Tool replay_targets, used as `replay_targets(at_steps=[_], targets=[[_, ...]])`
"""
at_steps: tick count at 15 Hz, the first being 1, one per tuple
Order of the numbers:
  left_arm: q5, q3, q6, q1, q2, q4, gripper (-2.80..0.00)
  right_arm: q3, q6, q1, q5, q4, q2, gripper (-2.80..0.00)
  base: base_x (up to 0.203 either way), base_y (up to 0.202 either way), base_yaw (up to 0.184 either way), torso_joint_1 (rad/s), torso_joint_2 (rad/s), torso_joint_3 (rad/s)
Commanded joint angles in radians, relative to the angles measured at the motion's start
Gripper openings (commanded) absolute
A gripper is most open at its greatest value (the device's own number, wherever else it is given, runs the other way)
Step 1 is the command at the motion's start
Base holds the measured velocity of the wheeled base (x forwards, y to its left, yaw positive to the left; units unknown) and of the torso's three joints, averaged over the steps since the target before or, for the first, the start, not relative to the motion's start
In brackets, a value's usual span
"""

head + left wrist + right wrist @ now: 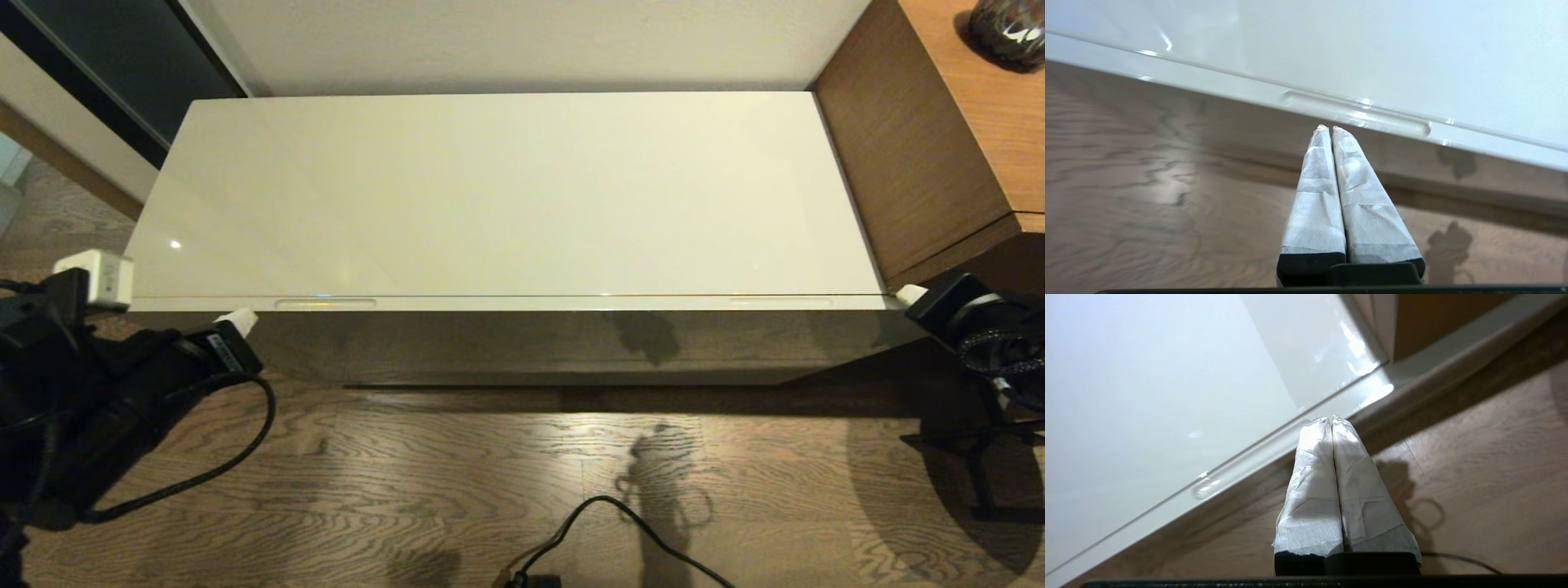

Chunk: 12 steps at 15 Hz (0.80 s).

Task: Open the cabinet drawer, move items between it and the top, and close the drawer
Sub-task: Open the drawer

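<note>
The top (506,196) of the low cream-white cabinet is bare and glossy. Below its front edge the cabinet drawer (522,304) is pushed in, with one slot handle (325,304) on the left and another slot handle (780,301) on the right. My left gripper (238,318) is shut and empty, its taped tips a little left of and below the left handle (1357,114); in the left wrist view the left gripper (1329,128) points at that handle. My right gripper (909,294) is shut and empty at the drawer's right front corner (1372,388); the right gripper (1330,419) tips sit close to the drawer's edge.
A brown wood-grain cabinet (922,155) stands against the right end, with a dark vase (1008,28) on it. A black cable (604,531) lies on the wooden floor (457,474) in front. A white box (98,273) sits on my left arm.
</note>
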<state>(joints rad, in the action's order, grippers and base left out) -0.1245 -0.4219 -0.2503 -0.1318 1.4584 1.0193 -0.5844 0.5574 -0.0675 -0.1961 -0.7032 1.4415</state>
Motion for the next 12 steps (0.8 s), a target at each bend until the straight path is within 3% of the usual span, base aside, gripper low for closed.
replay_targets(at_steps=[1, 9, 12], targets=[[-0.028, -0.035, -0.01, -0.044, 0.155, 0.075, -2.8, -0.045, 0.0, -0.016, -0.005, -0.007, 0.089, -2.8, 0.0, 0.0, 0.0, 0.0, 0.0, 0.0], [-0.041, -0.021, -0.049, -0.066, 0.2, 0.101, -2.8, -0.216, -0.004, -0.06, -0.066, -0.092, 0.311, -2.8, 0.0, 0.0, 0.0, 0.0, 0.0, 0.0], [-0.041, -0.02, -0.046, -0.066, 0.201, 0.119, -2.8, -0.235, -0.006, -0.129, -0.124, -0.088, 0.308, -2.8, 0.0, 0.0, 0.0, 0.0, 0.0, 0.0]])
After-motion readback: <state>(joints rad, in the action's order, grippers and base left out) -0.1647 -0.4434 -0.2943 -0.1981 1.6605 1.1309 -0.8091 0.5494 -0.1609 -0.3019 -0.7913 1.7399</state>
